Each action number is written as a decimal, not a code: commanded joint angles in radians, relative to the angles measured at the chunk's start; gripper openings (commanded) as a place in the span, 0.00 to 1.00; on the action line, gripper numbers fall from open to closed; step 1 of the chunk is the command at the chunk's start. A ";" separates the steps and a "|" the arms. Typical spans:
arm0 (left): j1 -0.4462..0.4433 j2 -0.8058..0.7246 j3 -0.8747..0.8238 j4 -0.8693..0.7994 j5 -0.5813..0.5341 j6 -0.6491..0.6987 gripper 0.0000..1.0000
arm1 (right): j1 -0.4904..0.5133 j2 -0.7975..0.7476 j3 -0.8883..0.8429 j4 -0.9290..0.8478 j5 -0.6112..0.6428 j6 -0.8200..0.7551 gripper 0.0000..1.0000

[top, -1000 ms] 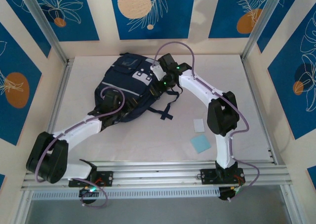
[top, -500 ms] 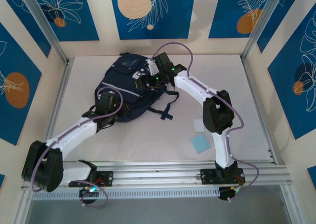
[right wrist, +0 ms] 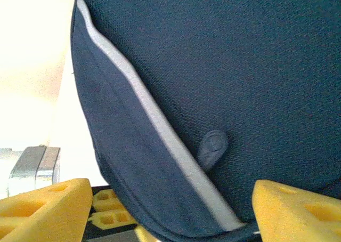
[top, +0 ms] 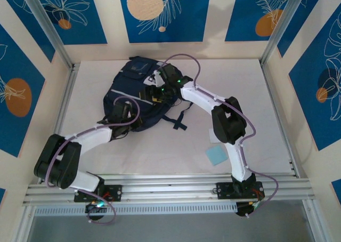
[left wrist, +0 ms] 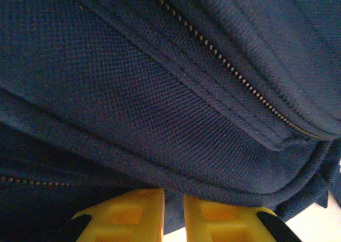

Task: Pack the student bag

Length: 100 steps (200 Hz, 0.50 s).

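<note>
Newly closed, left gripper (left wrist: pixel 173 199) pinches one student bag (left wrist: pixel 160 93), right gripper (right wrist: pixel 170 194) spread open

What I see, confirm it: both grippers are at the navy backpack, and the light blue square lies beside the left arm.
Wrong arm: the top external view shows the light blue square beside the right arm. The rest stands.

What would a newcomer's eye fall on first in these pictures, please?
The big navy student bag lies toward the back of the table. Up close, the left hand pinches a fold of its fabric, while the right hand gapes wide over its grey-striped edge.
</note>
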 commanded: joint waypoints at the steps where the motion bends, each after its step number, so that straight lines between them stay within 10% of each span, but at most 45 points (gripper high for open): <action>1: -0.019 0.048 -0.008 0.114 0.047 -0.020 0.17 | 0.024 -0.025 -0.092 0.033 -0.051 0.059 0.79; 100: -0.028 0.035 -0.028 0.103 0.053 -0.022 0.20 | -0.069 -0.134 -0.131 0.022 0.076 -0.027 0.79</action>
